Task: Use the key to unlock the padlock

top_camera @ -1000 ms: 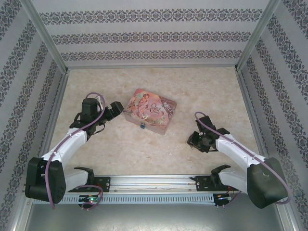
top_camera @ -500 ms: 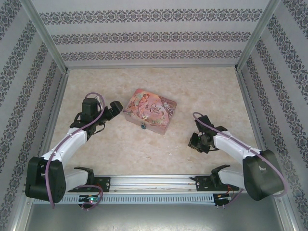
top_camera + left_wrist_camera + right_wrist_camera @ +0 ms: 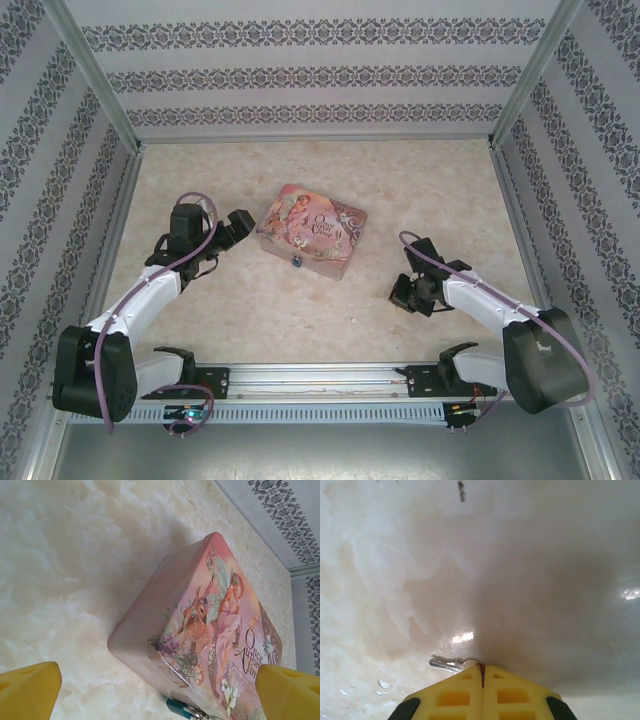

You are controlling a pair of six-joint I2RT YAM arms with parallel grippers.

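Closure of the right jaws: you see the yellow fingers pressed together with no gap, the key pinched at their tips. Its thin silvery blade sticks out to the left, just over the pale table; whether it touches the surface cannot be told. A few white flecks lie on the table near the blade. From above, the right jaws sit low toward the table's right side, well apart from the pink box. The left jaws stand wide open, their yellow fingers at the two lower corners of your left wrist view, aimed at the box's near corner without touching it. The padlock, blue-teal, hangs at the box's front wall. From above, the padlock shows at the middle of that front edge, between the two arms.
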